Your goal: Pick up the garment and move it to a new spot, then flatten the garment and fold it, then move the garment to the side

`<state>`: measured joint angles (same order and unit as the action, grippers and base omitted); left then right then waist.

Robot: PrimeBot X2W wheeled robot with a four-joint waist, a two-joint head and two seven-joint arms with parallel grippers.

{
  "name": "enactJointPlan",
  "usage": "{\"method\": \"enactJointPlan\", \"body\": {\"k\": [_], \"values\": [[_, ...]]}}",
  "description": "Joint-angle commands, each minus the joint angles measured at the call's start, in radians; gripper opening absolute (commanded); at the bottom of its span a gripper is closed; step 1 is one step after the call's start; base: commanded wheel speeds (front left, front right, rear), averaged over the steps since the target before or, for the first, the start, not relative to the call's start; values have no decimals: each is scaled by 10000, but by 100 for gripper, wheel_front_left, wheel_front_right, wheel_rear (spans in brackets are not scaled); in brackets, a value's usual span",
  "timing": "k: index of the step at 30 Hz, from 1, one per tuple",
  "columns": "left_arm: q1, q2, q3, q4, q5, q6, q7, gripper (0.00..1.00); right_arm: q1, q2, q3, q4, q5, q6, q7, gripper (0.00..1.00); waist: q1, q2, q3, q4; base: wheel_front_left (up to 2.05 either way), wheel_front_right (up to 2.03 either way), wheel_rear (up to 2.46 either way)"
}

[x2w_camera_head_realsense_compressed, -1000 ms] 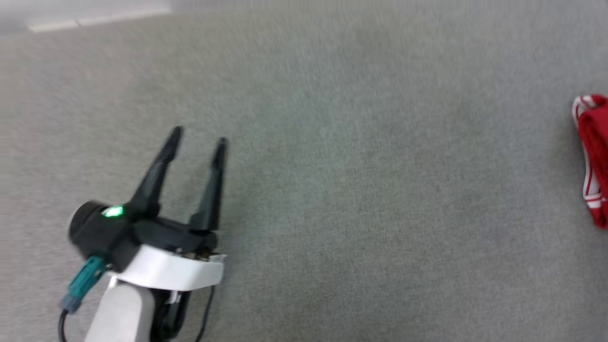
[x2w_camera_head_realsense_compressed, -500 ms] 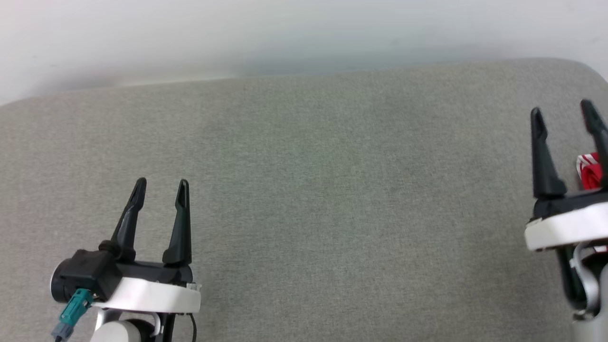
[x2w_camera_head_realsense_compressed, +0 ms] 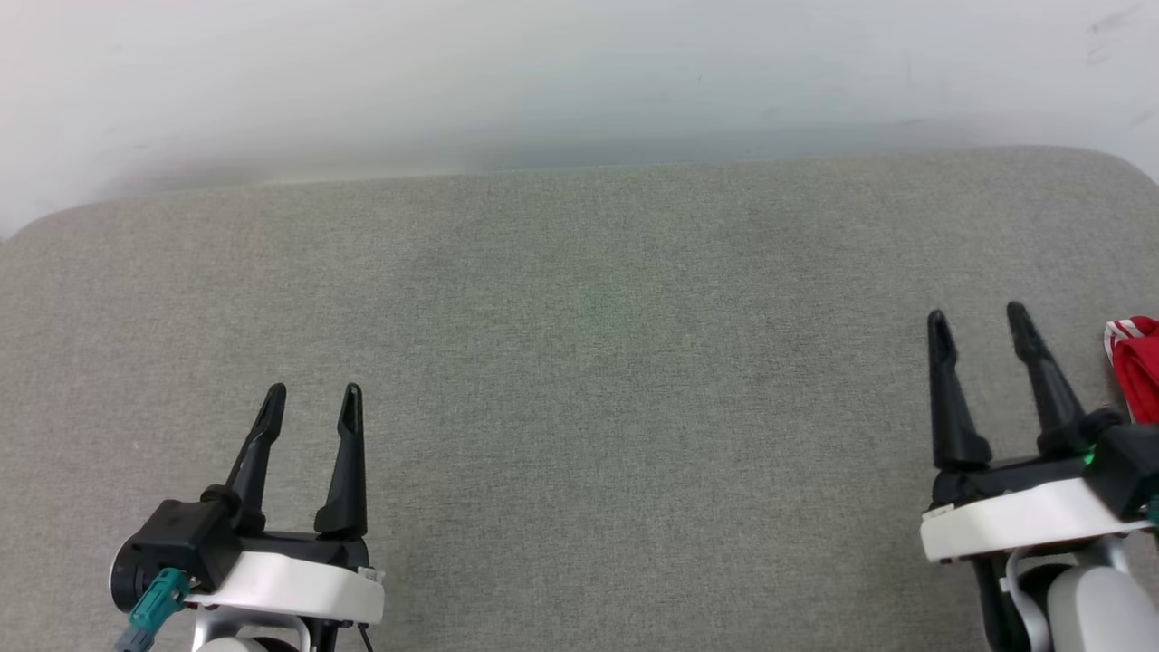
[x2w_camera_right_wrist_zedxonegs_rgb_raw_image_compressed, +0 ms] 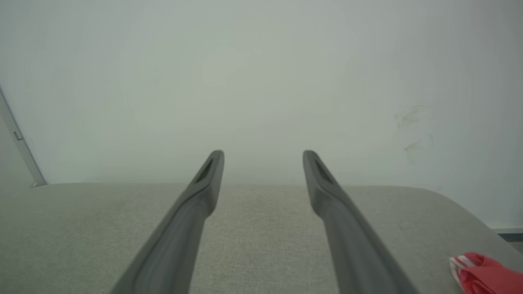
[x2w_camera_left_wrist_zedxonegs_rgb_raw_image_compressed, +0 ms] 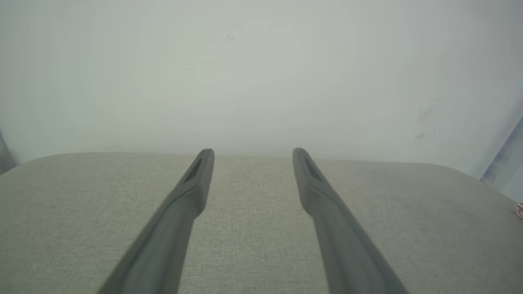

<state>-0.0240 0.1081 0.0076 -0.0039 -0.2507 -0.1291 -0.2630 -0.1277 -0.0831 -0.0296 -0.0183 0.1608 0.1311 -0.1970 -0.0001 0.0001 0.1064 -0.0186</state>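
Observation:
The garment [x2w_camera_head_realsense_compressed: 1137, 365] is a red bundle with red-and-white striped trim at the right edge of the head view, mostly cut off. In the right wrist view the garment [x2w_camera_right_wrist_zedxonegs_rgb_raw_image_compressed: 484, 278] lies at the lower right corner. My right gripper [x2w_camera_head_realsense_compressed: 978, 317] stands open just left of it, apart from it, with nothing between its fingers [x2w_camera_right_wrist_zedxonegs_rgb_raw_image_compressed: 204, 192]. My left gripper [x2w_camera_head_realsense_compressed: 312, 391] stands open at the lower left over bare grey fabric, and its fingers [x2w_camera_left_wrist_zedxonegs_rgb_raw_image_compressed: 196, 179] hold nothing. A tiny pinkish speck at the left wrist view's right edge may be the garment.
Both grippers hover over a wide grey fabric surface [x2w_camera_head_realsense_compressed: 579, 362] with rounded far corners. A pale wall [x2w_camera_head_realsense_compressed: 579, 81] rises right behind its far edge. The wall carries a few dark scuff marks [x2w_camera_right_wrist_zedxonegs_rgb_raw_image_compressed: 412, 130].
The camera has swung, bringing the wall, the far edge and my right gripper into the picture. Since half a second ago both grippers show lower in the picture. Both stay open.

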Motion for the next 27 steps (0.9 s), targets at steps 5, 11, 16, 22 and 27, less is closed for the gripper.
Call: {"method": "enactJointPlan", "body": {"k": [5, 11, 16, 22, 27], "values": [[133, -53, -170, 92, -134, -13, -20, 100, 204, 211, 219, 493, -7, -8, -380, 100, 1, -1, -42, -62, 0, 0, 0], [140, 100, -314, -127, -131, -14, -20, 100, 136, 318, 229, 712, 8, -8, -558, 100, 1, -1, -33, -107, 0, 0, 0], [182, 72, -270, -191, -85, -14, -20, 100, 87, 337, 263, 767, -61, -8, -613, 100, 1, -1, -21, -132, 0, 0, 0], [199, -17, -208, -139, -16, -15, -20, 100, 81, 348, 214, 753, -85, -8, -662, 100, 1, -1, -36, -140, 0, 0, 0], [254, -59, -188, -111, 28, -15, -20, 100, 119, 352, 262, 731, -17, -8, -676, 100, 1, -1, -76, -143, 0, 0, 0]]}}
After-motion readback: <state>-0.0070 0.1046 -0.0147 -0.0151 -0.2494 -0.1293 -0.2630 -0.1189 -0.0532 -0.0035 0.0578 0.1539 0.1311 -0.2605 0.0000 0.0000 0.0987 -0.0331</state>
